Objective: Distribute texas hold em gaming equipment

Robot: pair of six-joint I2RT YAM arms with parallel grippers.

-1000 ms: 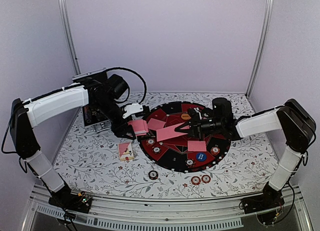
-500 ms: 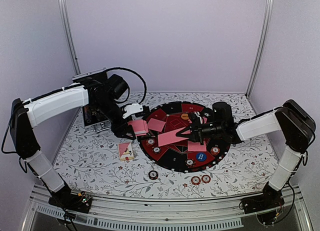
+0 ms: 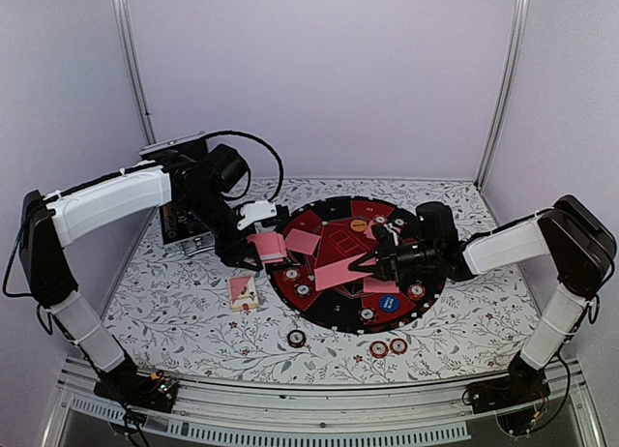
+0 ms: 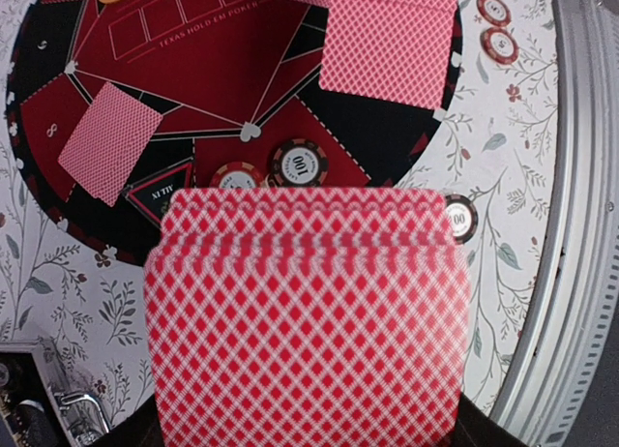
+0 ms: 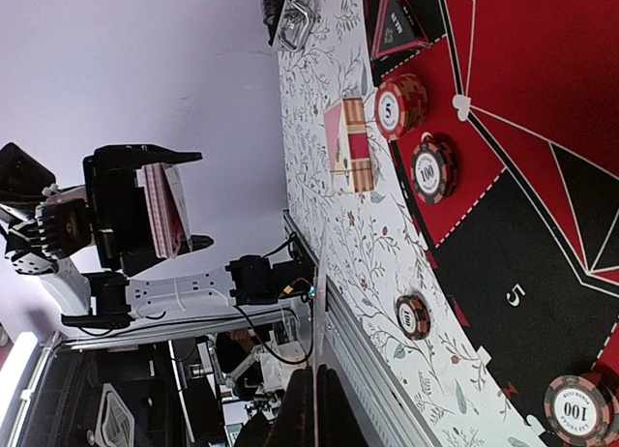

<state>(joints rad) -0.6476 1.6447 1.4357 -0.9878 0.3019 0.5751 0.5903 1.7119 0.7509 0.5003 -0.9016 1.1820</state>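
Observation:
My left gripper [image 3: 259, 250] is shut on a deck of pink-backed cards [image 4: 308, 321] at the left rim of the round poker mat [image 3: 334, 316]; the deck hides its fingers in the left wrist view. My right gripper [image 3: 371, 264] is shut on a single pink-backed card [image 3: 337, 270], held tilted over the mat's middle and seen edge-on in the right wrist view [image 5: 318, 394]. Another card [image 3: 302, 241] lies face down on the mat. Chips [image 4: 298, 163] sit at the mat's edge. On the mat lie a blue disc [image 3: 389, 302] and an orange disc [image 3: 359, 225].
A card box [image 3: 244, 290] lies on the flowered cloth left of the mat. Three chips [image 3: 296, 338] [image 3: 378, 349] [image 3: 397, 345] lie near the front rail [image 3: 319, 408]. The black case [image 3: 182, 220] stands at the back left.
My right gripper has carried its card a little toward the near side and the right over the mat. The left arm and the deck have stayed put.

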